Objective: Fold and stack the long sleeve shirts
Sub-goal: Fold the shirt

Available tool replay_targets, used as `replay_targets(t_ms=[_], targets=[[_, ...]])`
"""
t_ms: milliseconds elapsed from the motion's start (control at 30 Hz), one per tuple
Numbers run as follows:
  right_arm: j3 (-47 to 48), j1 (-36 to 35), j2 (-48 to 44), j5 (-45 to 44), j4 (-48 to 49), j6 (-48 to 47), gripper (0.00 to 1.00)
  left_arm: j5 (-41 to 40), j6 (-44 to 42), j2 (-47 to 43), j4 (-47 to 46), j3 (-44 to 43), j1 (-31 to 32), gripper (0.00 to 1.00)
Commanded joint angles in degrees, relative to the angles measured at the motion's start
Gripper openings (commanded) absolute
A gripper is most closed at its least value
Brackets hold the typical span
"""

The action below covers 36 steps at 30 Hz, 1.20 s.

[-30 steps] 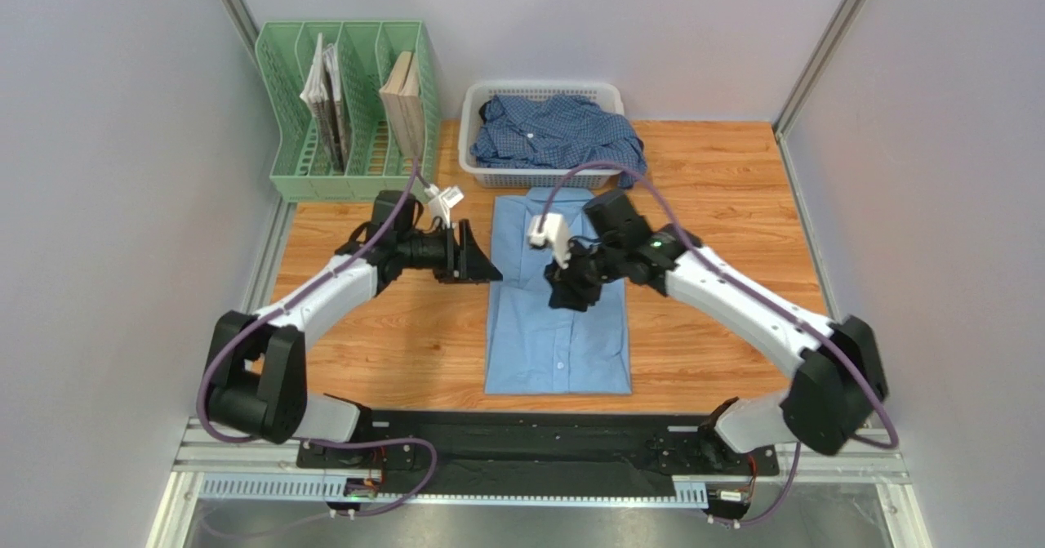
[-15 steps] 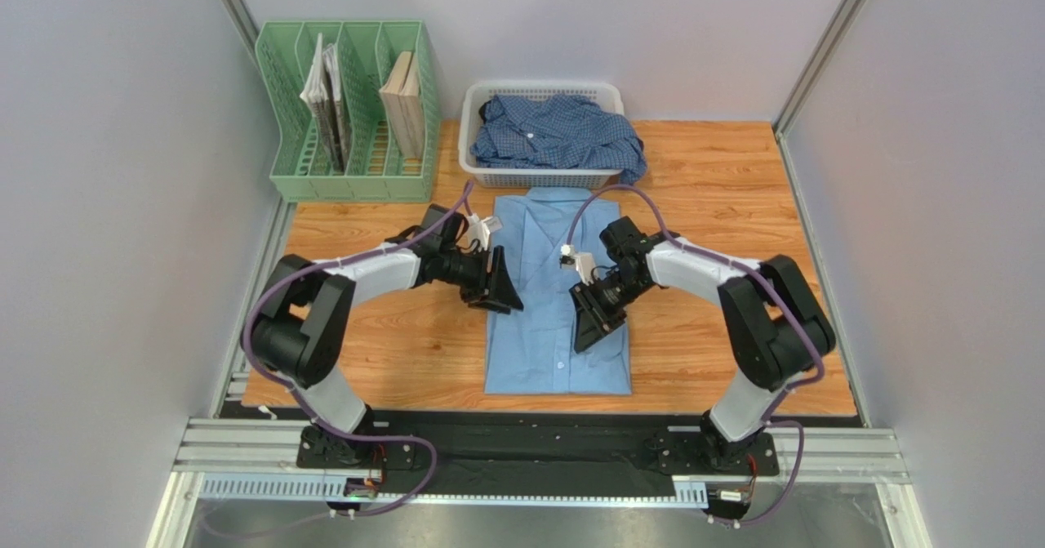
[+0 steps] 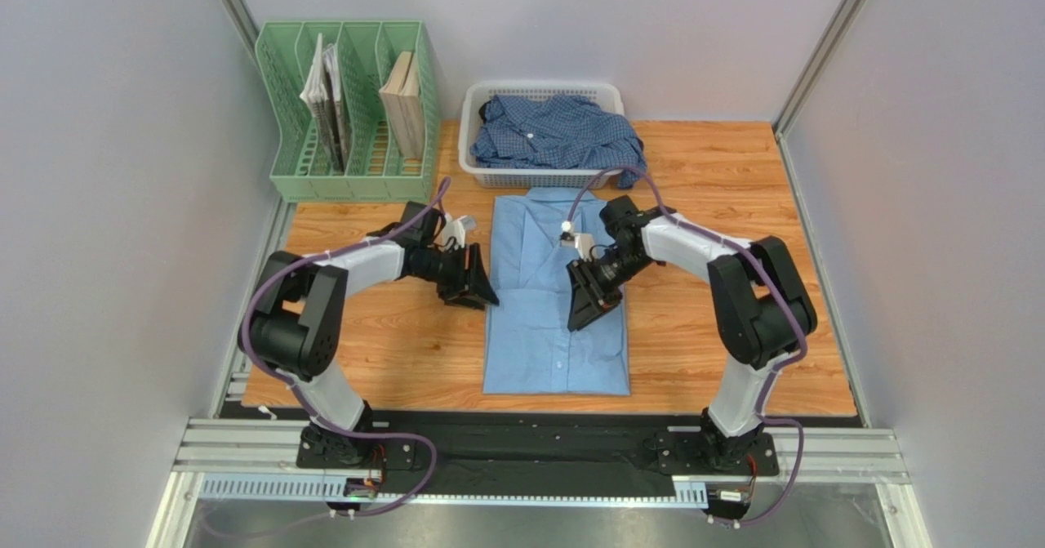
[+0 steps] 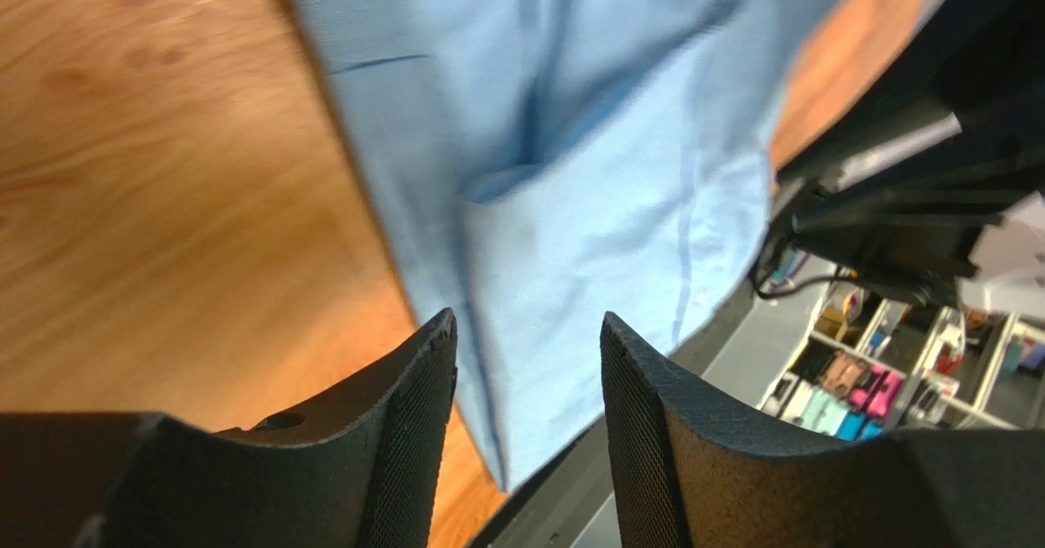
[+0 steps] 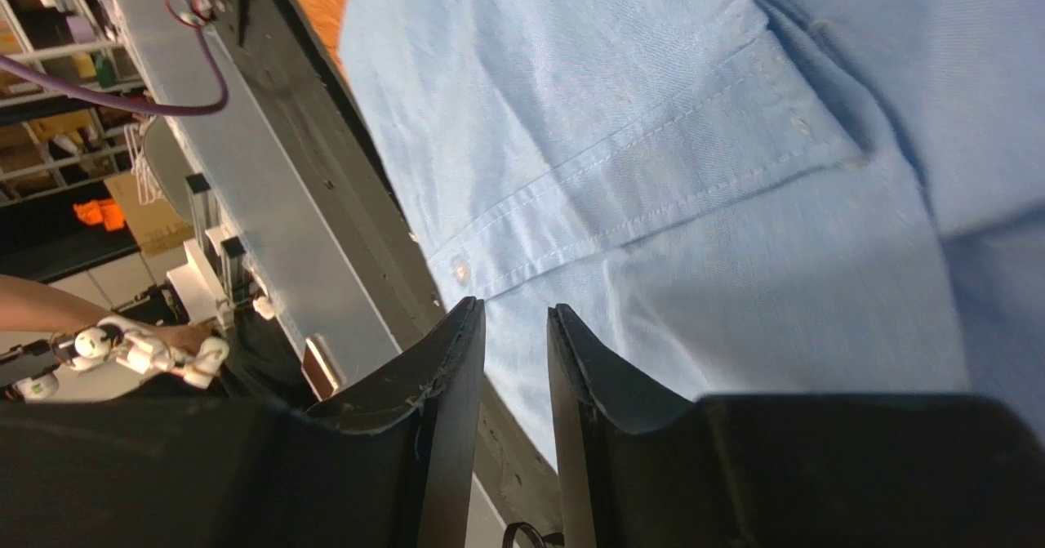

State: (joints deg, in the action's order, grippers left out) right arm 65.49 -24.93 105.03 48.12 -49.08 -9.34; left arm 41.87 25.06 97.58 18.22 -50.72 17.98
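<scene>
The plain light sky-blue shirt [image 3: 540, 328] lies flat on the wooden table, folded into a long rectangle with its collar at the far end. It also shows in the left wrist view [image 4: 589, 168] and the right wrist view [image 5: 687, 144]. The darker blue checked shirt [image 3: 558, 132] lies crumpled in the white basket [image 3: 540, 86]. My left gripper [image 3: 476, 284] is low at the light shirt's left edge, open and empty [image 4: 525, 328]. My right gripper [image 3: 584, 308] is low over the shirt's right half, its jaws a narrow gap apart with nothing between them [image 5: 515, 315].
A green file rack [image 3: 285, 168] with books stands at the back left. The basket stands just beyond the light shirt's collar. Bare wood shows on both sides of the shirt. The black arm rail [image 3: 540, 440] runs along the near edge.
Both arms have folded down toward the table. My right gripper slid toward the near end over the shirt. My left gripper came down at the shirt's left edge, then drew slightly left.
</scene>
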Motion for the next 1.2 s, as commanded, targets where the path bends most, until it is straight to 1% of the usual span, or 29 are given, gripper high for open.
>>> replay_targets(t_ms=[0,33,100,167,200,233,267,333,367,433,500,533,567,600,633,667,700,733,767,800,833,867,900,933,967,1000,1033,1067,1167], targets=[[2.89,3.92,-4.84,3.65,-2.87,-3.13,0.28,7.95,-0.1,-10.47,-7.04,1.75,1.0,0.54],[2.97,3.92,-3.88,4.0,-2.08,-3.4,0.26,8.66,0.42,-11.52,-8.62,2.11,1.79,0.55],[3.5,3.92,-1.34,5.23,-1.03,-3.14,0.21,8.5,0.25,-10.93,-8.46,0.72,3.9,0.55],[4.55,4.01,4.02,6.28,0.56,-3.14,0.19,8.06,0.34,-6.02,-7.24,-1.39,4.69,0.53],[6.38,4.44,6.21,6.46,1.0,-3.05,0.18,6.66,0.43,-4.0,-6.88,-2.18,4.61,0.53],[7.27,4.97,9.63,7.07,1.61,-2.96,0.18,6.65,-0.44,0.55,-6.62,-3.06,4.44,0.53],[8.24,5.41,11.58,7.16,1.71,-2.79,0.18,6.13,-1.23,2.68,-4.44,-5.51,3.91,0.52],[10.61,6.91,14.57,7.43,2.06,-2.96,0.18,4.45,-2.29,7.94,-3.11,-7.28,2.77,0.5],[11.23,7.26,17.37,7.43,2.23,-2.96,0.18,4.63,-2.21,9.02,-2.93,-8.16,1.37,0.5],[12.63,7.96,19.85,7.77,2.32,-2.52,0.18,4.54,-3.6,10.61,-1.7,-9.39,0.57,0.5],[13.08,8.05,21.0,9.27,1.62,-2.26,0.18,5.67,-5.1,10.0,0.06,-10.8,0.57,0.51],[12.91,8.05,20.57,11.45,0.84,-1.91,0.18,6.55,-7.54,7.82,0.76,-11.24,0.48,0.52],[12.56,7.97,19.52,13.3,0.57,-0.43,0.18,7.34,-9.4,5.8,2.59,-11.68,0.65,0.53],[11.94,7.96,15.94,15.06,0.48,0.54,0.19,7.26,-12.37,3.34,3.92,-11.77,0.92,0.55],[11.33,8.14,13.82,18.12,0.65,1.42,0.19,6.05,-15.53,-2.86,5.67,-11.86,1.35,0.57],[9.41,7.88,11.1,19.11,1.52,4.3,0.2,4.03,-23.14,-6.31,9.69,-11.6,2.92,0.59],[8.34,7.44,6.28,19.55,2.75,5.55,0.21,-1.64,-27.04,-10.0,11.56,-11.07,4.42,0.63],[7.03,7.09,3.71,19.21,5.2,6.96,0.21,-5.7,-30.65,-17.09,13.14,-10.37,8.87,0.64],[4.23,6.65,1.86,18.95,6.61,8.01,0.22,-10.88,-38.34,-20.55,15.25,-8.36,12.14,0.65],[3.16,5.52,0.45,18.51,7.85,8.98,0.23,-21.46,-41.11,-23.63,15.7,-6.86,15.65,0.65],[2.28,4.63,-1.39,16.94,8.82,8.99,0.23,-25.83,-44.28,-28.36,15.71,-5.2,22.56,0.65],[1.83,4.02,-1.58,16.14,8.83,8.82,0.23,-33.44,-46.39,-30.15,15.45,-2.05,26.37,0.65],[1.48,1.92,-1.33,15.43,8.74,7.42,0.23,-36.82,-50.51,-31.39,15.1,-0.36,30.41,0.65],[1.57,1.03,0.33,14.38,8.22,7.06,0.23,-40.16,-52.11,-31.92,14.4,1.13,38.28,0.65],[1.83,0.24,1.74,13.68,7.86,6.62,0.22,-46.55,-52.83,-31.58,13.87,3.15,41.93,0.65],[3.22,-1.16,3.41,13.23,5.51,4.44,0.21,-48.79,-53.96,-30.79,13.34,3.69,45.01,0.63],[3.85,-1.52,6.73,12.79,4.7,3.29,0.2,-50.81,-54.32,-28.96,11.68,3.96,50.35,0.63],[4.37,-1.88,8.33,12.53,4.26,2.67,0.19,-53.53,-54.67,-28.07,10.71,4.22,52.4,0.63],[5.17,-1.88,14.04,11.38,4.43,1.17,0.17,-56.79,-54.68,-22.71,7.54,2.82,59.26,0.62]])
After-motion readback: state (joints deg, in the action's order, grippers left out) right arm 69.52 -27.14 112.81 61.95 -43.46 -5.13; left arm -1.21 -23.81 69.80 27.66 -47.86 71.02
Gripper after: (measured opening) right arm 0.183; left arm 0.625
